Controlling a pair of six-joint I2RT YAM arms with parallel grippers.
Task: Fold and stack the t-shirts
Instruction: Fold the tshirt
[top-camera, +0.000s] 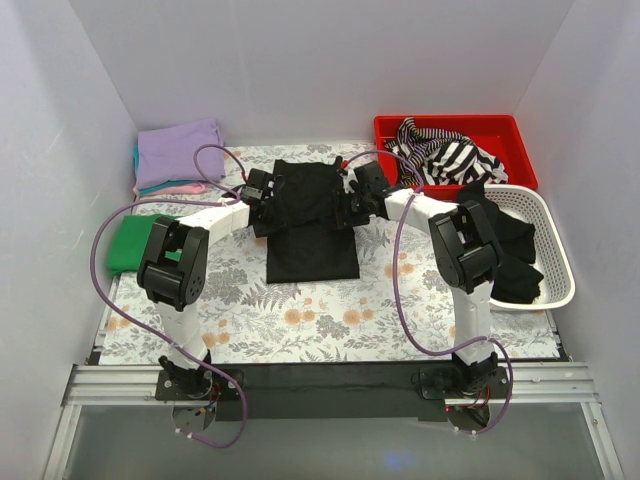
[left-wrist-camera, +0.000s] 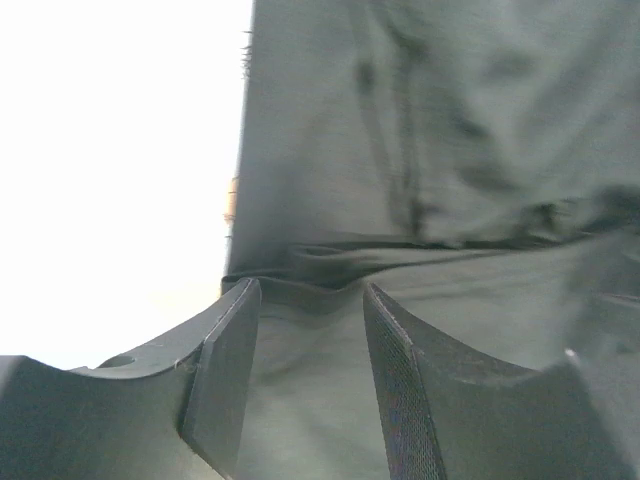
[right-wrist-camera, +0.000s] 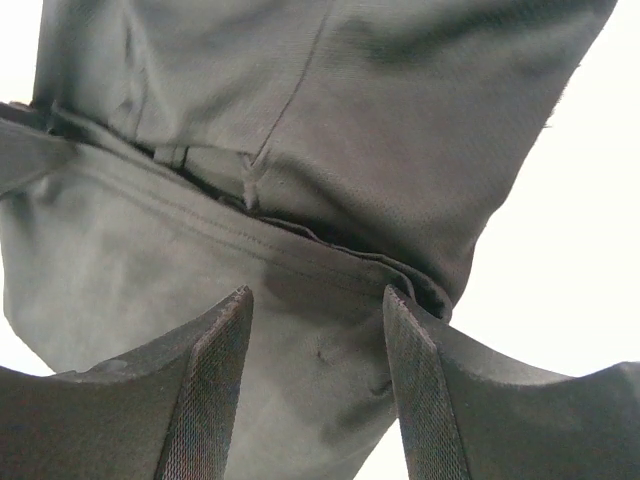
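Note:
A black t-shirt (top-camera: 312, 225) lies partly folded in the middle of the flowered table. My left gripper (top-camera: 262, 193) hovers at its left edge and my right gripper (top-camera: 355, 188) at its right edge. In the left wrist view the left gripper (left-wrist-camera: 311, 290) stands open, with black cloth (left-wrist-camera: 420, 130) showing in the gap under the fingers. The right gripper (right-wrist-camera: 318, 292) is open too, just short of a folded hem of the shirt (right-wrist-camera: 380, 110). Folded t-shirts are stacked at the back left, lavender (top-camera: 180, 150) on top of teal and pink. A green t-shirt (top-camera: 126, 245) lies at the left edge.
A red bin (top-camera: 500, 128) with striped cloth (top-camera: 445, 155) stands at the back right. In front of it a white basket (top-camera: 560, 262) holds dark garments (top-camera: 505, 245). White walls close in the table on three sides.

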